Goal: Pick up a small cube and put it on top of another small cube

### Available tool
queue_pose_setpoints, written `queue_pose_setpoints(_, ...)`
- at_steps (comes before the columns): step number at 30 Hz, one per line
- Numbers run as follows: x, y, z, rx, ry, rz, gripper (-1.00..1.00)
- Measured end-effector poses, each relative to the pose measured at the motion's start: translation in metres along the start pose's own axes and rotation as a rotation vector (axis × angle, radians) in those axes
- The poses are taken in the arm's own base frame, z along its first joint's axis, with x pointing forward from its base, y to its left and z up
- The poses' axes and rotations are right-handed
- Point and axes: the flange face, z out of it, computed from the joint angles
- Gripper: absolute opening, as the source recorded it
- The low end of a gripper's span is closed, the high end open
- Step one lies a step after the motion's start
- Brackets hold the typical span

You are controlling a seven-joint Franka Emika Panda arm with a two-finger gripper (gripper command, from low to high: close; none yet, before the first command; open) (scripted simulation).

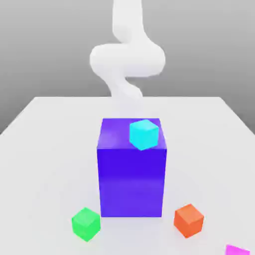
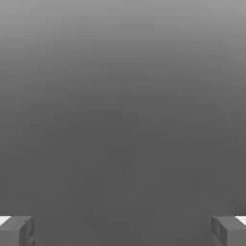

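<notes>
Exterior view: magenta cube (image 1: 236,250) and green cube (image 1: 85,224) sit well apart on the worktop (image 1: 45,149); jaws gape wide, holding nothing, ready for a pick

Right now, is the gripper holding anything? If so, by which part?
Nothing is held. The gripper is open, with only bare grey between its fingertips. The magenta cube and green cube both sit on the table.

White table (image 1: 50,149), plain grey backdrop (image 1: 40,40)

Smooth white rounded arm (image 1: 127,57); grey blocky claw (image 2: 123,230) fingertips.
</notes>
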Motion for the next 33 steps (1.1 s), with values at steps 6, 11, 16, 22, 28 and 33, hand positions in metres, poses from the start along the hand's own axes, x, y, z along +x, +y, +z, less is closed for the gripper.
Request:
queue_pose_setpoints(6,-0.017,-0.027,0.100,-0.041,-0.152,-0.185,0.00)
queue_pose_setpoints(11,-0.048,-0.044,0.181,-0.070,-0.272,-0.339,0.00)
queue_pose_setpoints(16,-0.093,-0.053,0.260,-0.096,-0.389,-0.497,0.00)
queue_pose_setpoints(22,-0.165,-0.053,0.347,-0.121,-0.530,-0.697,0.00)
queue_pose_setpoints(28,-0.243,-0.032,0.426,-0.151,-0.664,-0.888,0.00)
queue_pose_setpoints(33,-0.308,-0.003,0.483,-0.167,-0.752,-1.019,0.00)
